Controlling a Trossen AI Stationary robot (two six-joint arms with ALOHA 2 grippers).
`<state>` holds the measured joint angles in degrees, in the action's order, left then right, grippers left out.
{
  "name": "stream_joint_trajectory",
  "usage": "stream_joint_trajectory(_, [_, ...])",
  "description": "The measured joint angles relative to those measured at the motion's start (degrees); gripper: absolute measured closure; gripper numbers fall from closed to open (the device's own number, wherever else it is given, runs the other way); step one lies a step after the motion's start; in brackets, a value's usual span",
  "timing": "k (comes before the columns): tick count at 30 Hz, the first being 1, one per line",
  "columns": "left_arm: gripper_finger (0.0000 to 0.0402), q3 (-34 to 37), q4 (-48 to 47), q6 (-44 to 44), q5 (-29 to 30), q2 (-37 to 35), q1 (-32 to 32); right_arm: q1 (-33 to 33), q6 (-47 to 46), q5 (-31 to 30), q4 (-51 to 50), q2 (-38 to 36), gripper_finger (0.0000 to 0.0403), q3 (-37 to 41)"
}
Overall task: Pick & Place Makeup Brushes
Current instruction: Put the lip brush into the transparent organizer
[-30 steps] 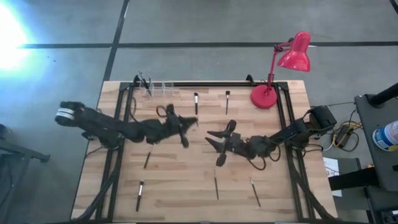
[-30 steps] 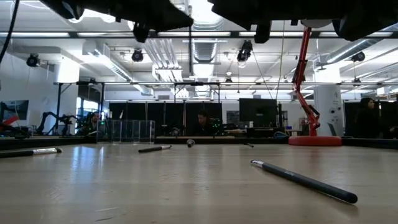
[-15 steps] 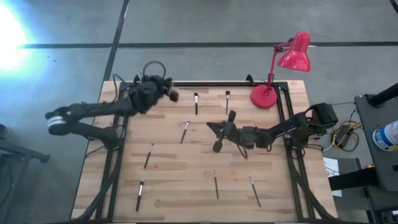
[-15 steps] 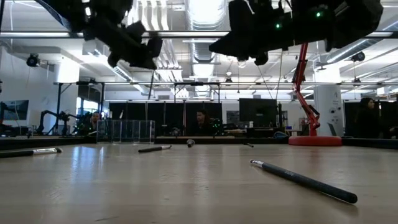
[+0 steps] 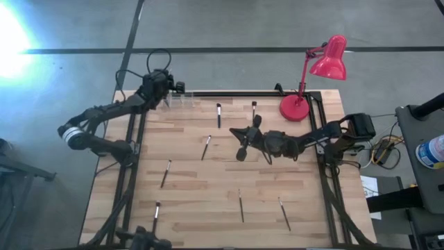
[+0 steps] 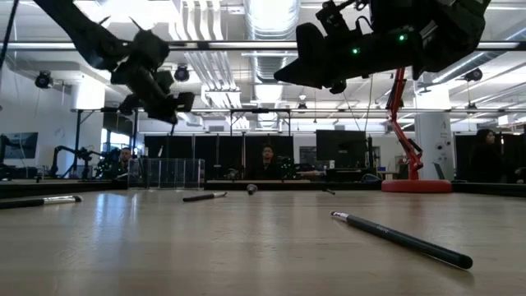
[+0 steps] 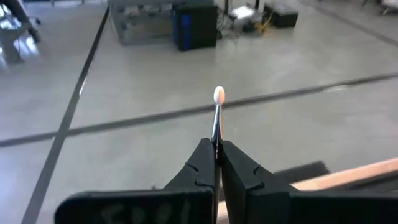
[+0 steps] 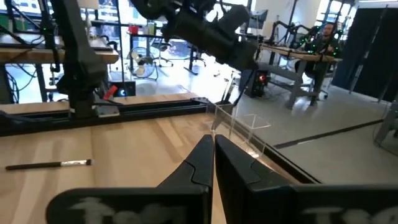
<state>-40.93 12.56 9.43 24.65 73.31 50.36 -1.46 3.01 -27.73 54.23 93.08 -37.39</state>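
- My left gripper point(image 7: 216, 163) hangs over the table's far edge beside the clear acrylic holder point(image 5: 177, 99), fingers pinched on a thin dark-handled makeup brush with a pale tip point(image 7: 217, 112) that points up.
- My right gripper point(image 5: 241, 142) hovers mid-table, on the near side of the red desk lamp point(image 5: 313, 76); in its wrist view the fingers are pressed together on nothing.
- Loose dark-handled makeup brushes point(image 5: 207, 146) lie scattered on the pale wooden slatted table point(image 5: 201, 198): two near the far edge, one just beside the right gripper, four toward the near edge.
- Bare wood lies between them.
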Motion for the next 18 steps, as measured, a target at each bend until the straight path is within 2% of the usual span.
stream_joint_trajectory(9, [0.0397, -0.2, 0.7, 2.4, -1.9, 7.3, 1.9, 2.9, 0.5, 3.0, 0.0, 0.0, 0.0394, -0.7])
stream_joint_trajectory(18, [0.0397, -0.2, 0.6, 5.3, -2.7, 9.4, 1.9, 3.4, 0.7, 4.4, -0.3, 0.0, 0.0394, -1.1])
